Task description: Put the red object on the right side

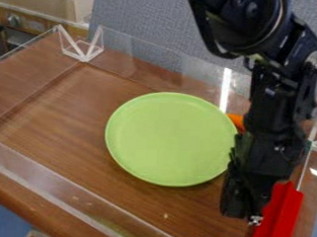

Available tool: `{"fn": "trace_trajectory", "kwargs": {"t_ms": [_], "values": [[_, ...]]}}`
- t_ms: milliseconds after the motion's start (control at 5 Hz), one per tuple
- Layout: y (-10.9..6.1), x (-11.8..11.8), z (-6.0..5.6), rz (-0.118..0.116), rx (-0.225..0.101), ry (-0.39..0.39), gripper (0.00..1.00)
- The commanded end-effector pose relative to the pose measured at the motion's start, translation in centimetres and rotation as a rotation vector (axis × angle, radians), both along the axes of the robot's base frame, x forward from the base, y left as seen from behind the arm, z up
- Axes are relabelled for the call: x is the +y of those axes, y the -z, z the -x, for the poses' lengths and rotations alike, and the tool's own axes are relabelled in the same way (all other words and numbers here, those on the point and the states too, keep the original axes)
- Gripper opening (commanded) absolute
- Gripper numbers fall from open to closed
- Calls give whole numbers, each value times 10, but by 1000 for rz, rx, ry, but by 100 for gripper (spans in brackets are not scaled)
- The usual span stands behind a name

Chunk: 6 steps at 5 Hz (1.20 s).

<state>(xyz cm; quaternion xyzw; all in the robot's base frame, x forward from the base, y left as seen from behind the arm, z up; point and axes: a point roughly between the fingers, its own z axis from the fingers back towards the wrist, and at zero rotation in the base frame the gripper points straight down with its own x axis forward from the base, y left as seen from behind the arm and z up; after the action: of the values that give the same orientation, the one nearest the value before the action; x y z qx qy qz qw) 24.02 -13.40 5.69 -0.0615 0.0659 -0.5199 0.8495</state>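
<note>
The red object [281,220], a long flat bright red block, lies on the wooden table [50,101] at the lower right corner and runs off the bottom edge of the view. My gripper [241,205] points down just left of the block's upper end, close against it. The jaws are dark and read as shut, and I see nothing between them. The arm leaves the block's near side in view.
A round green plate [167,139] fills the middle of the table, its right rim next to my gripper. An orange carrot [236,120] peeks out behind the arm. Clear walls edge the table, a white stand [83,46] sits at the back left, and boxes [48,2] lie beyond.
</note>
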Motion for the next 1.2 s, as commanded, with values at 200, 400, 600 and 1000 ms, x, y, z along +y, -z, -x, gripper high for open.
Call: {"fn": "trace_trajectory", "kwargs": {"t_ms": [200, 400, 600, 1000], "values": [[-43, -17, -13, 25, -90, 35, 100], [-73, -27, -17, 9, -142, 30, 100], [-112, -22, -8, -17, -219, -10, 100], [-127, -12, 6, -5, -261, -81, 100]]}}
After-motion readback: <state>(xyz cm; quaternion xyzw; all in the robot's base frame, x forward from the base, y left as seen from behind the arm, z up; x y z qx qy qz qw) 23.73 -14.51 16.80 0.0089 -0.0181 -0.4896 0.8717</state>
